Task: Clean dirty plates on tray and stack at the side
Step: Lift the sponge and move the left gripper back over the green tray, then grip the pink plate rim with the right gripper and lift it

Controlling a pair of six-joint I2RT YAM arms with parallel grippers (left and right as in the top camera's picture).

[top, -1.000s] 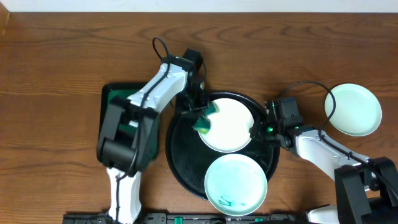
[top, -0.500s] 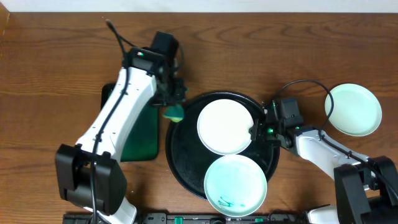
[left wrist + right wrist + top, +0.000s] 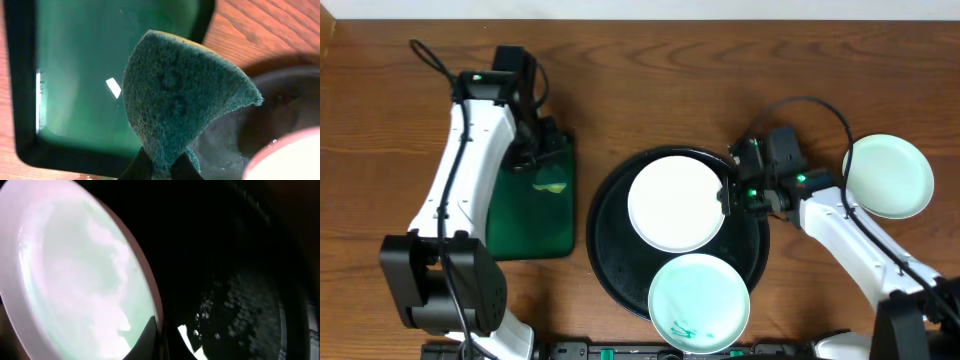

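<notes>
The black round tray (image 3: 612, 270) holds the white plate (image 3: 675, 202) at the back and a mint plate with teal smears (image 3: 698, 298) at the front. A second mint plate (image 3: 888, 176) lies on the bare wood at the right. My right gripper (image 3: 728, 196) is shut on the white plate's right rim (image 3: 150, 300), lifting it slightly. My left gripper (image 3: 548, 168) is shut on a green sponge (image 3: 175, 105) and holds it over the green rectangular tray (image 3: 525, 225).
The green rectangular tray (image 3: 90, 65) sits left of the black tray, nearly touching it. Cables loop above both arms. The table's far edge runs along the top of the overhead view.
My left gripper has carried the sponge off the white plate, leftward to above the green tray. The white plate has shifted a little left, its right rim raised by my right gripper.
</notes>
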